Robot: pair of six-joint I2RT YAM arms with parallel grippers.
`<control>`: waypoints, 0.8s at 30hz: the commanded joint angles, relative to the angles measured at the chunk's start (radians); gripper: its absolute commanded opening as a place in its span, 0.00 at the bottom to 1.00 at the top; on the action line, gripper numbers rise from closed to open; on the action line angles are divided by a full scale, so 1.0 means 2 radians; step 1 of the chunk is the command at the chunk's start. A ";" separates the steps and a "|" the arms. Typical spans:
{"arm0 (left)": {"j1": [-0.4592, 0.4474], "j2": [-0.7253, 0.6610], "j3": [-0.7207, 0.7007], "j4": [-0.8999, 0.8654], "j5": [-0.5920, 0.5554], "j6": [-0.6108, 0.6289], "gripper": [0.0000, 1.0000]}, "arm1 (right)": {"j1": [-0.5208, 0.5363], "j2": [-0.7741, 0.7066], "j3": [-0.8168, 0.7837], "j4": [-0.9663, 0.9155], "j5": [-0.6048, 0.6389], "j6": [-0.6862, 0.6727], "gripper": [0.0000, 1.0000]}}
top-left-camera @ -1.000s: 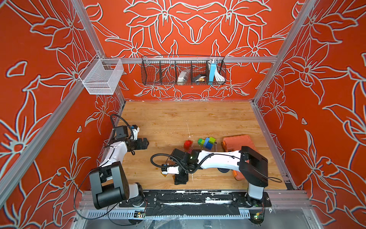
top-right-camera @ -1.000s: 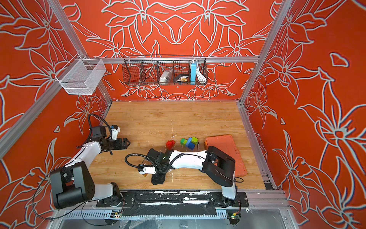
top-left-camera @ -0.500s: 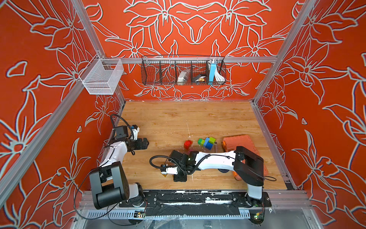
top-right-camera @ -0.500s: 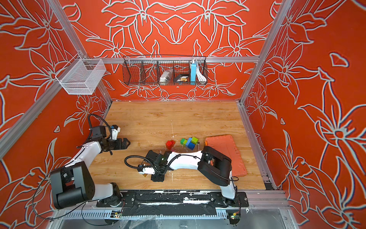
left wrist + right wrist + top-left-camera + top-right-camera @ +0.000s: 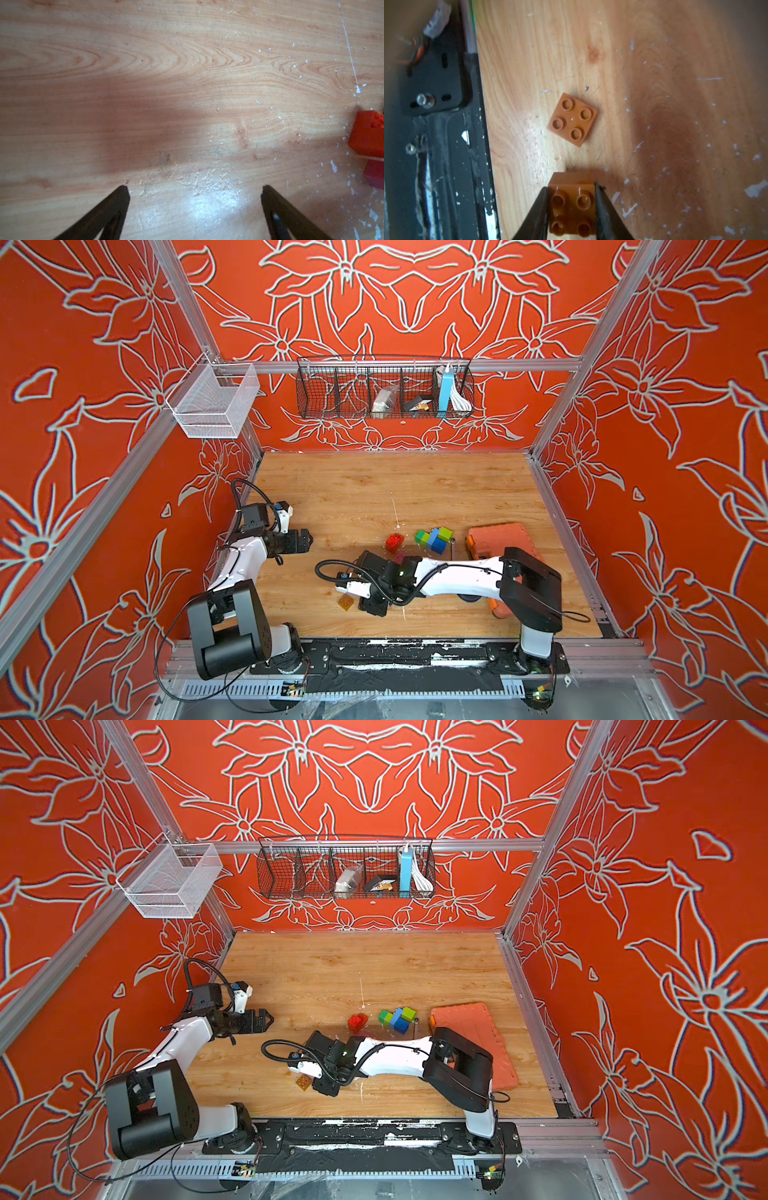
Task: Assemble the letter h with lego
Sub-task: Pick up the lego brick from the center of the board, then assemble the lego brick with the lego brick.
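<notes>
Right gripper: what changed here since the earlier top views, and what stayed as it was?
The right gripper shifted only slightly and now clamps a thick amber-brown brick; the earlier views do not show its jaws. The left gripper stayed open and still. The flat amber plate, the red brick and the green-blue cluster did not move.

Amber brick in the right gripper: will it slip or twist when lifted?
The amber brick looks rigid moulded plastic, so it probably won't deform. The right gripper meets its flat opposite sides, so twisting seems unlikely, though glossy walls might slip. It is small, so likely light.
</notes>
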 commanded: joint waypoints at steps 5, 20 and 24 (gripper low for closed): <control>0.002 -0.014 -0.004 -0.004 0.006 0.003 0.99 | 0.014 0.003 0.015 0.072 0.039 0.136 0.25; 0.002 -0.019 -0.006 -0.004 0.009 0.000 0.99 | 0.039 0.090 0.137 -0.043 0.097 0.185 0.25; 0.001 -0.021 -0.007 -0.001 0.011 0.001 0.99 | 0.043 0.100 0.156 -0.069 0.103 0.195 0.25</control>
